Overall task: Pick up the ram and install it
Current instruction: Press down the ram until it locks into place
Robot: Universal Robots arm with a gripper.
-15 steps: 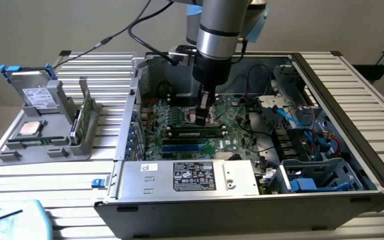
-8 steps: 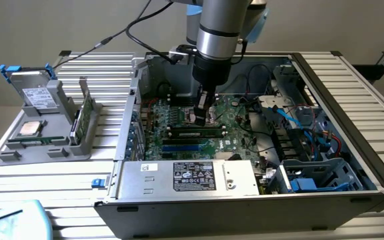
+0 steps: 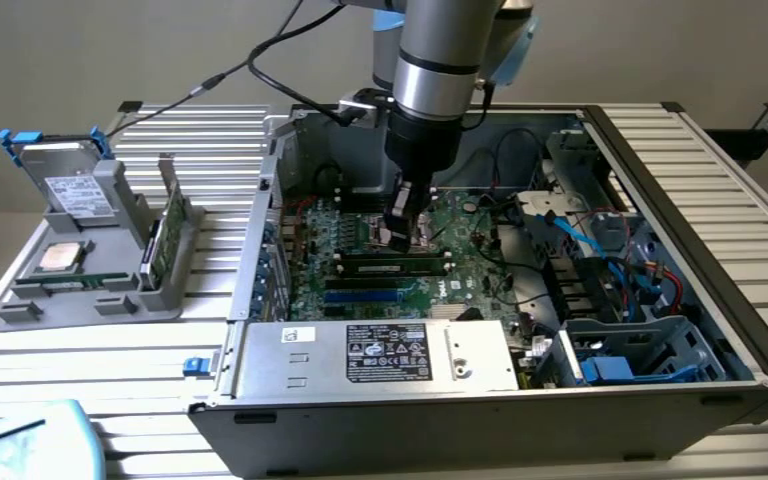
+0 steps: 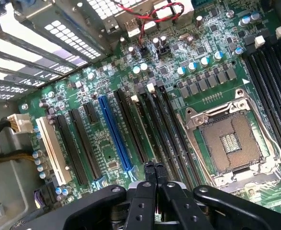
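Reaching down into the open computer case (image 3: 651, 190), the end effector (image 3: 399, 232) hovered just above the motherboard (image 3: 357, 235), its fingers (image 4: 149, 184) pressed together and holding nothing. In the wrist view the end effector (image 4: 154, 167) sat over the long black memory slots (image 4: 166, 129) beside the empty processor socket (image 4: 229, 141). A ram (image 3: 384, 267) lay seated across the board, just in front of the fingertips. On the worktop (image 3: 64, 350), a grey holder (image 3: 91, 295) carried another ram stick (image 3: 160, 245) standing on edge and a processor chip (image 3: 61, 257).

Green motherboard (image 4: 178, 72) (one blue slot (image 4: 115, 134))
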